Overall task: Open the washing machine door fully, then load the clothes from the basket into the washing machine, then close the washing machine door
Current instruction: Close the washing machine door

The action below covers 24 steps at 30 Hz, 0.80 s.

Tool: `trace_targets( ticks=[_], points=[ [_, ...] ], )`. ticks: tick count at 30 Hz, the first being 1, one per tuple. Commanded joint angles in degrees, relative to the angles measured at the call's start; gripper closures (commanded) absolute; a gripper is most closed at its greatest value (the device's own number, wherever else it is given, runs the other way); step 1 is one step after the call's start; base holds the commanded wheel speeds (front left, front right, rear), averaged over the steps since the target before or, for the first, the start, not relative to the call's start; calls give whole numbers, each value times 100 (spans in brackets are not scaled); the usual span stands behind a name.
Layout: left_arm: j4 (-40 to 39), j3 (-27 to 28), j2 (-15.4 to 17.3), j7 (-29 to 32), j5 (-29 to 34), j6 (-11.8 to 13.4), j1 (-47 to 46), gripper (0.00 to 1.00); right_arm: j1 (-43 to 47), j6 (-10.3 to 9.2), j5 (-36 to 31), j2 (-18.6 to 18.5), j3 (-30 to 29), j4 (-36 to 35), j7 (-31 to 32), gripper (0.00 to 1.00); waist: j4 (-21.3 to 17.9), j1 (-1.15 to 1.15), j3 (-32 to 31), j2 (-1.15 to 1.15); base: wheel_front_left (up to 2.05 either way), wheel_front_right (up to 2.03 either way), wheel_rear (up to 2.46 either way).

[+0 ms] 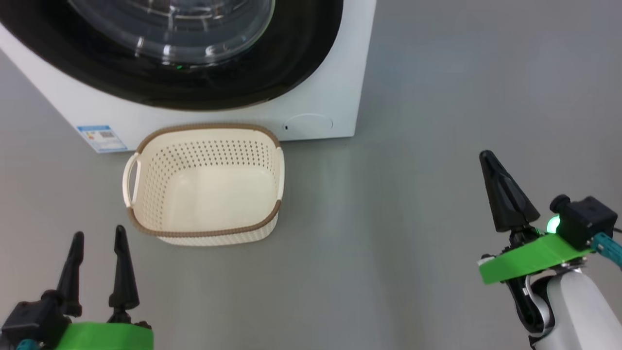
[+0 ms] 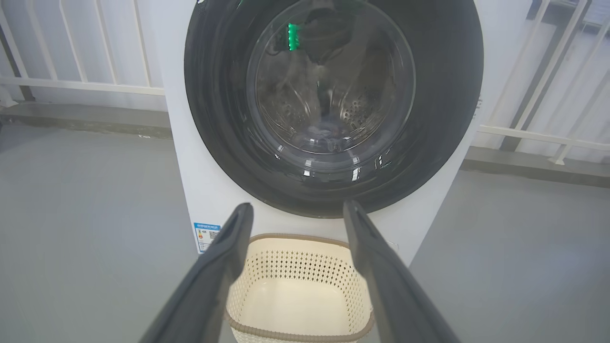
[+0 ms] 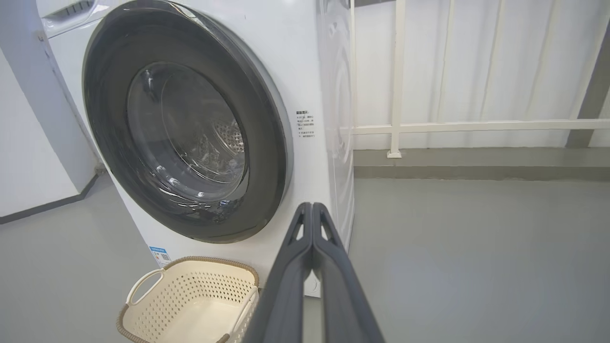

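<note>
The washing machine (image 1: pixel 320 97) is a white box on the grey floor. The washing machine door (image 1: pixel 291 63) sits shut, flush against the front, its black rim around clear glass (image 2: pixel 329 81). The basket (image 1: pixel 204 129) stands right in front of it and holds nothing. The clothes are out of view; a dim bluish patch behind the glass is too faint to name. My left gripper (image 1: pixel 98 233) is open and empty, near the basket's near left corner. In the left wrist view the left gripper (image 2: pixel 298 206) points at the door above the basket (image 2: pixel 295 237). My right gripper (image 1: pixel 487 158) is shut on nothing, well to the right. In the right wrist view the right gripper (image 3: pixel 312 206) faces the machine's right front corner (image 3: pixel 329 143).
A blue energy label (image 1: pixel 101 137) and a round cap (image 1: pixel 307 122) mark the machine's lower front. A white railing (image 3: pixel 476 126) runs behind and beside the machine. Open grey floor (image 1: pixel 413 218) lies between the basket and my right gripper.
</note>
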Motion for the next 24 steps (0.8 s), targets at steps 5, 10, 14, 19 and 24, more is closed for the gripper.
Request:
trace_targets(
  ticks=[5, 10, 14, 19, 24],
  points=[
    [-39, 144, 104, -30, 135, -9, 164, 0, 535, -32, 39, 154, -122, -256, -23, 100, -242, 0, -484, 0, 0, 0, 0],
    [-10, 189, 99, -31, 150, -9, 295, 0, 820, -32, 7, 240, -250, -337, -25, 81, -270, 0, -656, 0, 0, 0, 0],
    [-7, 239, 91, -31, 177, -7, 427, 0, 983, -32, -39, 294, -284, -369, -25, 53, -295, 0, -773, 0, 0, 0, 0],
    [1, 254, 82, -31, 208, 30, 562, 0, 1147, -32, -140, 391, -385, -442, -25, 0, -284, 0, -907, 0, 0, 0, 0],
    [30, 308, 79, -31, 227, 108, 683, 0, 1299, -32, -283, 469, -486, -510, -25, 0, -285, 0, -984, 0, 0, 0, 0]
  ],
)
